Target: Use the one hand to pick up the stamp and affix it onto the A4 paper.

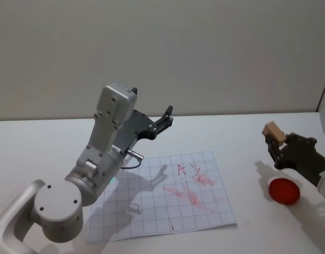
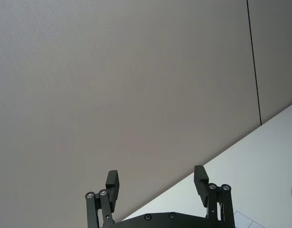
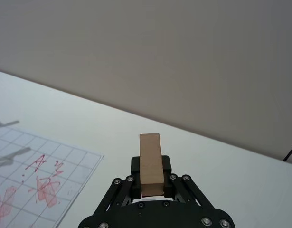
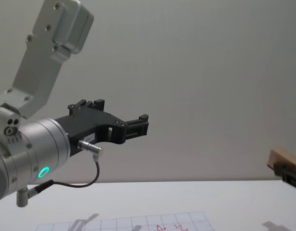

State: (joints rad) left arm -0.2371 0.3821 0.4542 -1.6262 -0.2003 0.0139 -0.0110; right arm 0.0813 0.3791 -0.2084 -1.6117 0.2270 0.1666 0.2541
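The stamp [image 1: 274,132] is a small tan wooden block, held above the table at the right with my right gripper [image 1: 277,147] shut on it. From the right wrist view the stamp [image 3: 150,152] stands upright between the black fingers of the right gripper [image 3: 151,167]. The A4 paper [image 1: 151,211], a white gridded sheet with red marks on it, lies on the table to the left of the stamp. My left gripper [image 1: 166,117] hangs raised above the paper's far left part, open and holding nothing [image 2: 156,183].
A round red ink pad [image 1: 284,191] sits on the white table just below the right gripper. The left arm's silver wrist with a green light [image 4: 42,172] looms over the paper's left side. A plain wall stands behind the table.
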